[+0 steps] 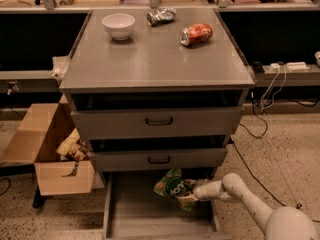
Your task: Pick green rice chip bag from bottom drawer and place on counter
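The green rice chip bag (172, 186) hangs tilted just above the floor of the open bottom drawer (145, 216), close under the middle drawer's front. My gripper (189, 192) comes in from the right on the white arm and is shut on the bag's right lower edge. The counter (155, 59) is the broad grey top of the cabinet above.
On the counter stand a white bowl (118, 25), a silver can (161, 15) and a red can on its side (196, 34). The two upper drawers (159, 121) are partly pulled out. An open cardboard box (50, 151) with snacks sits on the floor at left. Cables lie at right.
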